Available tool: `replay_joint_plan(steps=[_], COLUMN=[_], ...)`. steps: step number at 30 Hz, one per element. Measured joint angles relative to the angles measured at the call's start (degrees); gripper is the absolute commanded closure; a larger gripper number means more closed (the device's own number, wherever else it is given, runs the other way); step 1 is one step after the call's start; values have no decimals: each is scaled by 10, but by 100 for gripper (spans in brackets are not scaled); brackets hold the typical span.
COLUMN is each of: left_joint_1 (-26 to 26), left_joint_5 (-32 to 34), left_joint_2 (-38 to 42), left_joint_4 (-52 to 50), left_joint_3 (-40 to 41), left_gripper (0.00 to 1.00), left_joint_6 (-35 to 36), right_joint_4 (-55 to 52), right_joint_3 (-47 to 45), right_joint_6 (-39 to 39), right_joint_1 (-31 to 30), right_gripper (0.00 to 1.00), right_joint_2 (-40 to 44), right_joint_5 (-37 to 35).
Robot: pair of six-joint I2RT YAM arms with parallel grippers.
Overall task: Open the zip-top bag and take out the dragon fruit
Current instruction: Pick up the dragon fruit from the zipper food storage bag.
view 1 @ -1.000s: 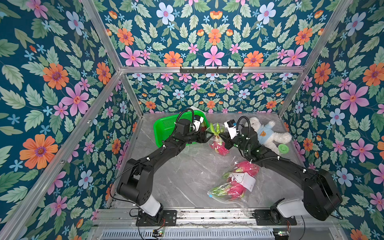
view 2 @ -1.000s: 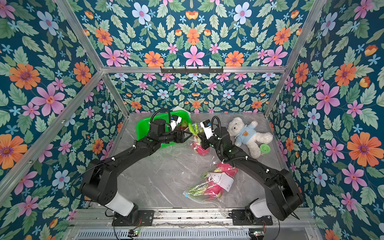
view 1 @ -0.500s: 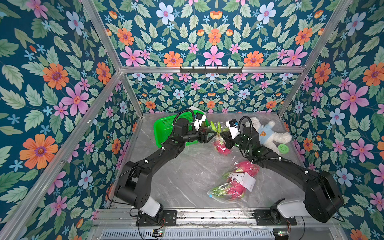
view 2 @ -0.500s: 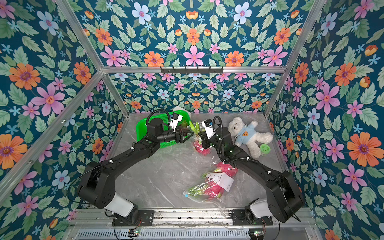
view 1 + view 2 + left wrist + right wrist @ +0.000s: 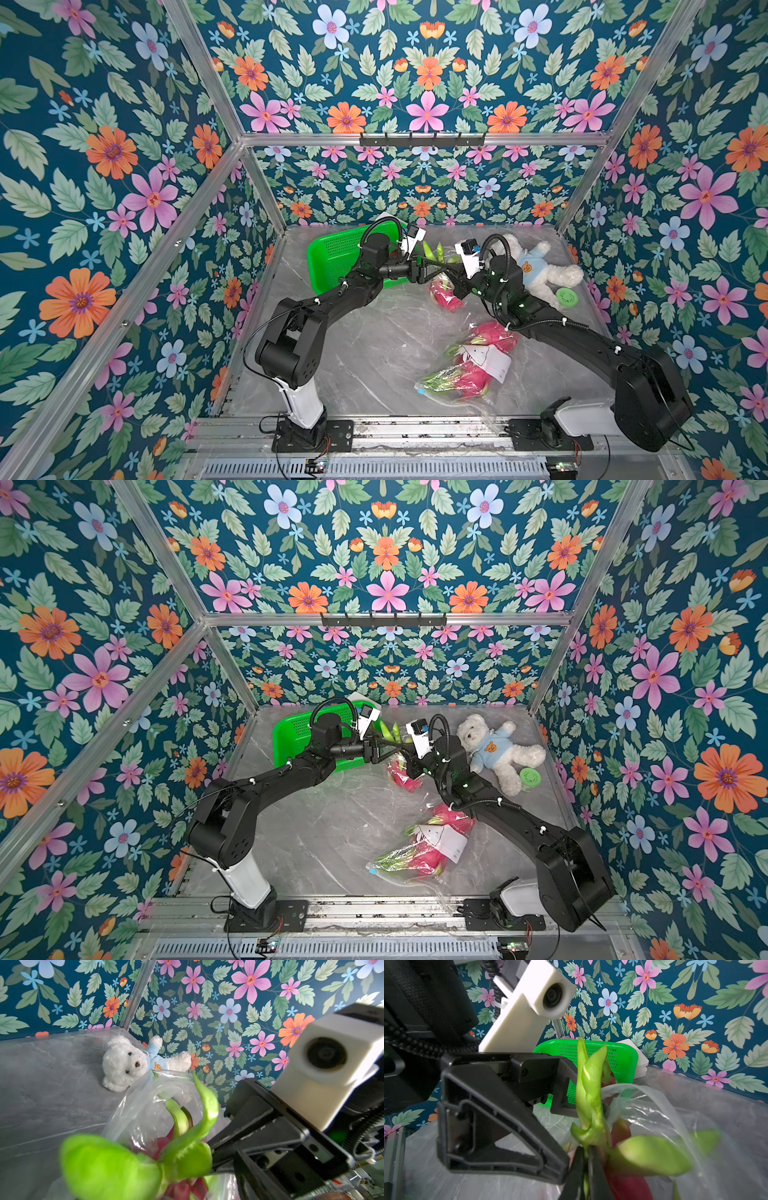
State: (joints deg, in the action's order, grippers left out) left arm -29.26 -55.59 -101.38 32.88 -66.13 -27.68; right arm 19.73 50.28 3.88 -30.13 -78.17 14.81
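Observation:
A dragon fruit [image 5: 444,293] [image 5: 401,777] sits at the back middle inside an open clear zip-top bag [image 5: 145,1109] [image 5: 654,1118], with its green scales [image 5: 589,1088] poking out of the mouth. My right gripper [image 5: 454,279] [image 5: 409,762] [image 5: 584,1153] is shut on one green scale at the fruit's top. My left gripper [image 5: 445,269] [image 5: 398,749] is open, its fingers [image 5: 500,1126] spread on either side of the scales. Another clear bag [image 5: 440,397] with two dragon fruits [image 5: 494,334] [image 5: 465,380] lies near the front.
A green basket [image 5: 336,257] stands at the back left under my left arm. A white teddy bear [image 5: 536,270] [image 5: 124,1064] and a green lid [image 5: 565,297] lie at the back right. Flowered walls close in on three sides.
My left gripper has edged right toward the fruit's scales and its jaws have widened a little. The right gripper has kept its grip and place.

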Motion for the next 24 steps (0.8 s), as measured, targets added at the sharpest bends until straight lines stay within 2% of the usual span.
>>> replay_joint_plan(steps=[2, 7, 12, 18, 21, 24], left_joint_1=[0, -4, -10, -18, -21, -23], left_joint_5=[-7, -10, -10, -12, -11, -7], left_joint_2=[-5, -16, -30, -40, -41, -41], left_joint_4=[15, 28, 37, 35, 33, 31], left_joint_3=[-2, -10, -18, -30, -34, -37], left_gripper=[32, 54, 63, 68, 80, 97], left_joint_6=[-17, -36, -51, -53, -53, -52], right_joint_4=[3, 11, 11, 15, 17, 19], right_joint_3=[-2, -9, -17, -26, -27, -27], right_joint_6=[0, 0, 0, -5, -14, -23], right_joint_1=[0, 0, 1, 1, 1, 1], right_gripper=[100, 100, 100, 100, 100, 100], right_joint_2=[0, 2, 9, 16, 17, 17], right_joint_5=[0, 2, 5, -6, -14, -17])
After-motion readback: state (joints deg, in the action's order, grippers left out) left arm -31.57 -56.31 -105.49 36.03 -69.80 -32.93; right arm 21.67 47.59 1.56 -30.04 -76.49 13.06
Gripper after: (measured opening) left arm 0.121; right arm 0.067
